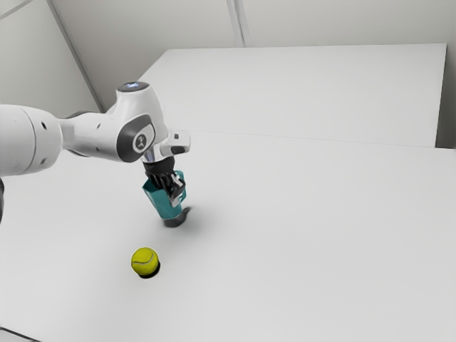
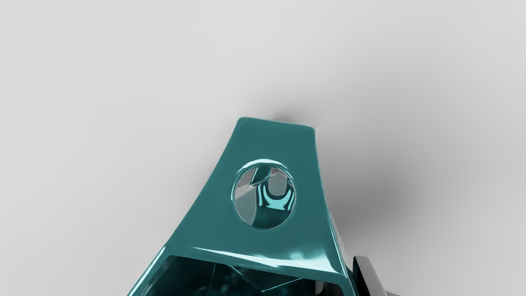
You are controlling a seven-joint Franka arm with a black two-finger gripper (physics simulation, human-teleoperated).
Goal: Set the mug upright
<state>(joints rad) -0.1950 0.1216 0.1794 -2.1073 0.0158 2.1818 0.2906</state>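
One mug (image 1: pixel 165 205): mouth up, leaning.
Gripper (image 1: pixel 174 194): pinching mug wall.
Remaining, judged: level it, seat base on table (image 1: pixel 306 235), release.

claw (image 1: pixel 175 196): pitched downward, slightly tilted, clamped | wrist (image 1: pixel 140 134): above claw | forearm (image 1: pixel 92 135): higher than claw, roughly level

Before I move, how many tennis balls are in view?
1. The tennis ball is on the white table, nearer the exterior camera than the teal mug. Another could be hidden behind the arm.
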